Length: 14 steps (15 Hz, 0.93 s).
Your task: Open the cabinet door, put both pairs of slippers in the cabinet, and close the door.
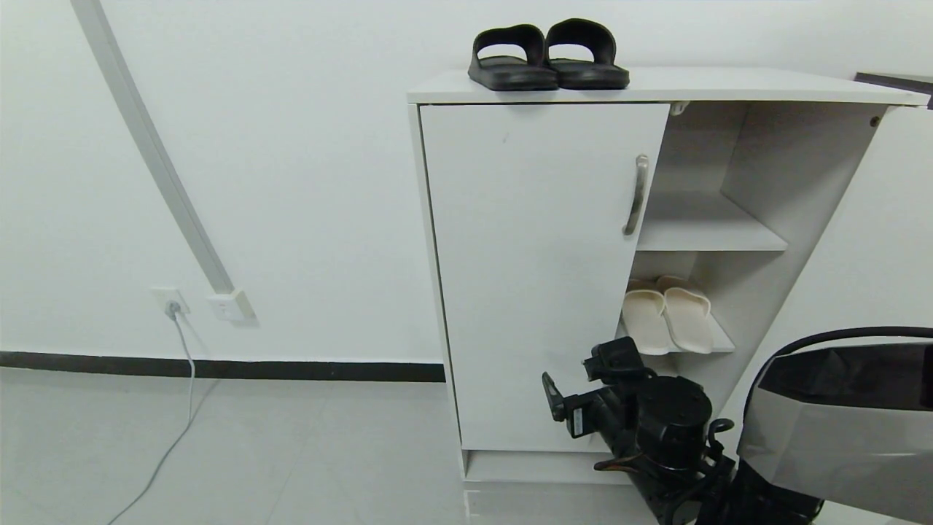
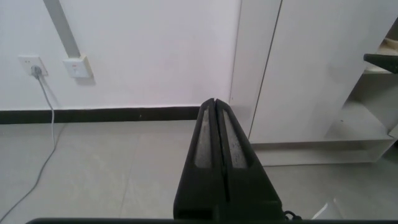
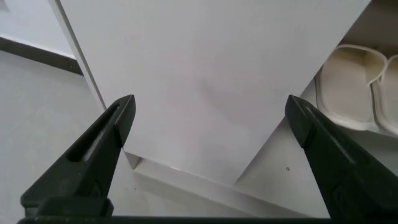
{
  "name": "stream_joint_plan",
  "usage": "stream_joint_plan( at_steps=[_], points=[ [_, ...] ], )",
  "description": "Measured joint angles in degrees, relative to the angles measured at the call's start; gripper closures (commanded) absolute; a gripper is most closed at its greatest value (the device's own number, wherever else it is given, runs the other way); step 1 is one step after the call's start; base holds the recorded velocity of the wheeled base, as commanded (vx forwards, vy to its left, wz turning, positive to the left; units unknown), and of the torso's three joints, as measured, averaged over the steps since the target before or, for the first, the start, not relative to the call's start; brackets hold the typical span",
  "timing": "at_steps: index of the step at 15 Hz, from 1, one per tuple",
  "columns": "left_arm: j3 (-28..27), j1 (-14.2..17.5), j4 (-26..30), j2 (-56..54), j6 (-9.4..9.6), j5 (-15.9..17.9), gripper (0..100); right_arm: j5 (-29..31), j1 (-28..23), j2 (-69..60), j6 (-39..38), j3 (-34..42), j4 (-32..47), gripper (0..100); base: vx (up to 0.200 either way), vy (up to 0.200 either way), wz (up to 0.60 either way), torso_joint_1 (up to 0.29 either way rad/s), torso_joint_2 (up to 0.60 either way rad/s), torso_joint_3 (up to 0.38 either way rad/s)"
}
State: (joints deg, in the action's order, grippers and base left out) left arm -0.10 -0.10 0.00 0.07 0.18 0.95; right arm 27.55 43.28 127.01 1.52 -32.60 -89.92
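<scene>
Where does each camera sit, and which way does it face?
Head view: atop the robot, looking down at the cabinet; right arm shows.
Left wrist view: behind the shut left gripper, facing wall and floor.
Right wrist view: behind the open right gripper, facing the closed door.
Head and right wrist share the white slippers.

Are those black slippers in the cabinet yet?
Out. The black slippers sit on top of the cabinet; the white slippers lie inside it.
</scene>
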Motion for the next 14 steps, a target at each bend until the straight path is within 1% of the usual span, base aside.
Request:
stream_joint_plan(
  at_steps=[6, 8, 10, 14],
  points=[
    [0.0, 0.0, 0.0, 0.0, 0.00, 0.0, 100, -3.2, 1.6, -3.8, -0.1, 0.6, 0.0, 0, 0.000, 0.000, 0.00, 0.000, 0.00, 0.000],
    [0.0, 0.0, 0.0, 0.0, 0.00, 0.0, 100, -4.5, 2.1, -4.7, -0.1, 1.5, 0.0, 0, 0.000, 0.000, 0.00, 0.005, -0.21, -0.242],
    [0.0, 0.0, 0.1, 0.0, -0.02, 0.0, 100, -5.0, 2.5, -5.2, -0.1, 2.2, 0.1, 0, 0.000, 0.000, 0.00, 0.024, -0.16, -0.356],
    [0.0, 0.0, 0.0, 0.0, 0.00, 0.0, 100, -4.9, 2.6, -5.4, -0.1, 2.9, 0.0, 0, 0.000, 0.000, 0.00, 0.057, -0.52, -0.365]
  ],
)
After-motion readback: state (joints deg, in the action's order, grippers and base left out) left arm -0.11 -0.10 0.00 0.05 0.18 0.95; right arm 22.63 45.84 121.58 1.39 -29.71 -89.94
